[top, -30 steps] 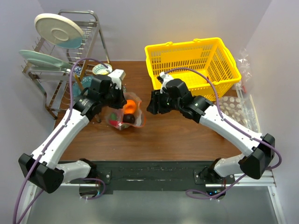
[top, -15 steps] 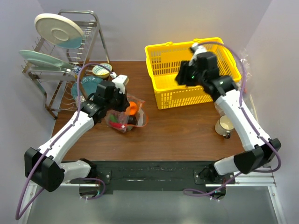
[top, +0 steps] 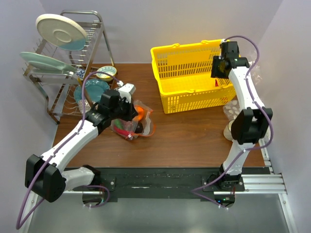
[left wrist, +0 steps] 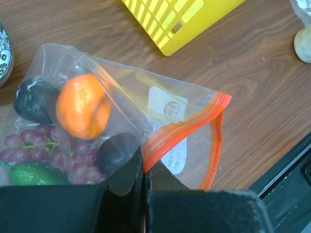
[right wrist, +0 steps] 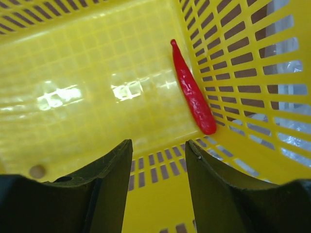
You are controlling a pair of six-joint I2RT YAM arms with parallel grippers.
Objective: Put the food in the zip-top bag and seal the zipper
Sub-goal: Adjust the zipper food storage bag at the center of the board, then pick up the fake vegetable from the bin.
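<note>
The zip-top bag [top: 132, 122] lies on the table [top: 194, 143], left of the yellow basket [top: 194, 94] and just off its front left corner. Through the clear plastic show an orange [left wrist: 81, 106], a bunch of dark red grapes [left wrist: 56, 148], a dark round fruit [left wrist: 33, 99] and a green vegetable [left wrist: 29, 174]. The orange sits on the side towards the basket, and the grapes and vegetable lie further from it. The zipper [left wrist: 187, 127] runs along the bag's mouth. Its two strips meet at the corner nearest the basket and part from there, so the mouth gapes.

The left gripper [left wrist: 146, 180] has its fingers pressed together on one zipper strip, at the end of the mouth away from the basket. The right gripper [right wrist: 158, 155] hangs over the basket's inside, near its back right corner, with its fingers spread and nothing between them. Below it, a red chilli [right wrist: 193, 92] lies on the basket floor against the side wall.

A dish rack [top: 63, 73] holding plates stands well to the basket's left, beyond the bag.
</note>
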